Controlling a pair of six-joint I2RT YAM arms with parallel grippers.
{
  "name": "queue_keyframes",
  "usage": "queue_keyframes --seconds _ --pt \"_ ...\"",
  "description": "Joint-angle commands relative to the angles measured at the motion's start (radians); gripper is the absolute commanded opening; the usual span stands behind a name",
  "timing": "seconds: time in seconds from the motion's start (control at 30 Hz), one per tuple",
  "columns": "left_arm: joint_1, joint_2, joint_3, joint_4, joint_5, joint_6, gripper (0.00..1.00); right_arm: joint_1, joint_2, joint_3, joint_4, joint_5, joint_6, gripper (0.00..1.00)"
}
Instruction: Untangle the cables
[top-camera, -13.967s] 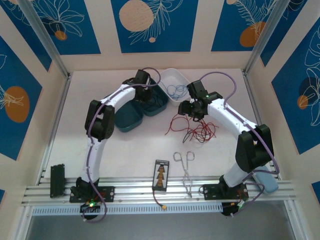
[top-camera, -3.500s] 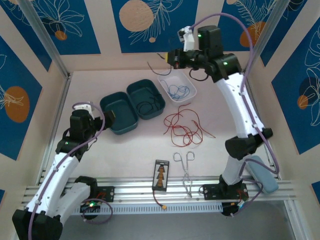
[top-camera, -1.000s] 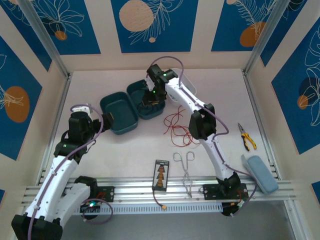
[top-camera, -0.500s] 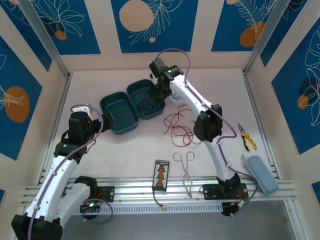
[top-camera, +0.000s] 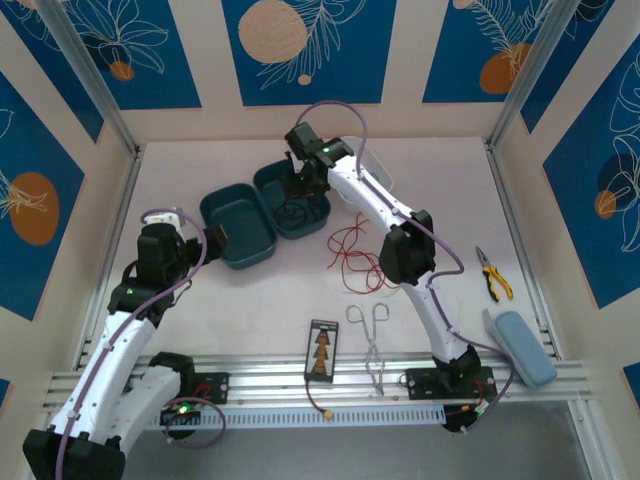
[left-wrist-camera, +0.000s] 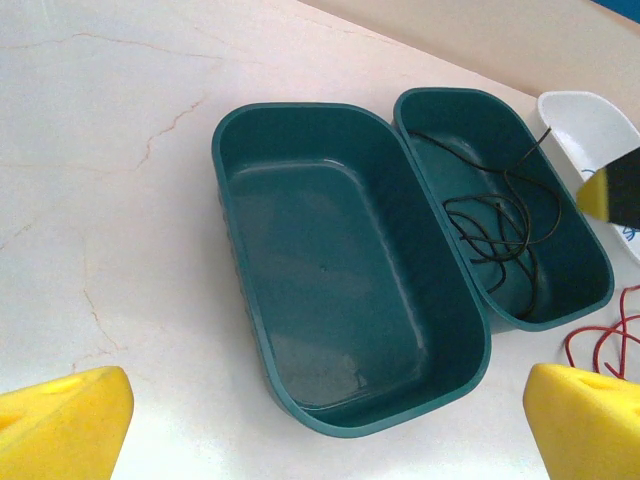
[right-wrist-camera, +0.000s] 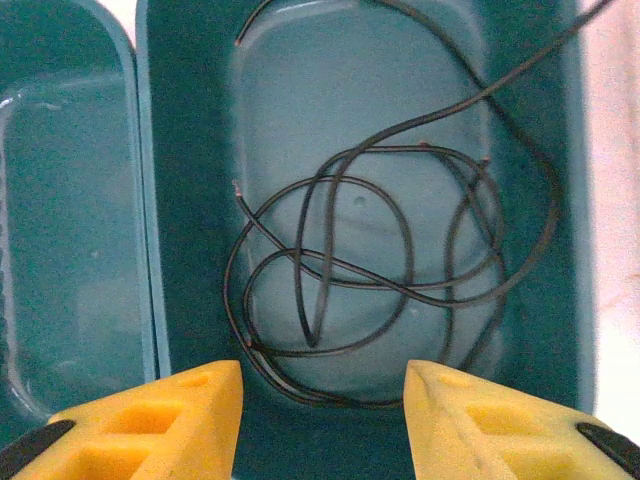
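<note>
Cream walls (top-camera: 405, 50) with blue leaf-patterned panels (top-camera: 340, 60) surround a pale marbled table (top-camera: 260, 300).

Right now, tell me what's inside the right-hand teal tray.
Loosely coiled black cable lies on the floor of the teal tray. Its far end is covered by the right gripper, jaws apart.

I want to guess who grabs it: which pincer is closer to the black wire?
Right. The right pincer hovers just above the black wire; the left pincer sits beyond the neighbouring teal tray.
</note>
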Motion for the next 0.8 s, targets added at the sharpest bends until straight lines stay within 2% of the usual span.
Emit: queue_keyframes --seconds 0.0,0.2,0.23,0.33,0.53,0.77 --pt "0.003 -0.010 -0.007 -0.008 -0.023 -0.006 1.00 0.007 0.061 0.044 0.002 -0.006 -0.031 0.45" --pt "0.003 -0.009 -0.007 -0.005 -0.026 -0.006 1.00 0.009 0.108 0.055 0.021 -0.030 -0.075 0.39" --pt "0.004 -0.009 -0.008 -0.004 -0.025 -0.006 1.00 0.011 0.113 0.055 0.026 -0.032 -0.081 0.36" --pt "0.003 -0.009 -0.007 -0.005 -0.025 -0.008 1.00 0.017 0.122 0.055 0.034 -0.034 -0.107 0.17" --pt "0.004 -0.004 -0.002 -0.002 -0.027 -0.006 1.00 0.051 0.114 0.051 0.042 -0.033 -0.268 0.00" --pt "0.004 0.004 -0.001 0.002 -0.026 -0.007 1.00 0.072 0.070 0.007 -0.006 -0.044 -0.388 0.00"
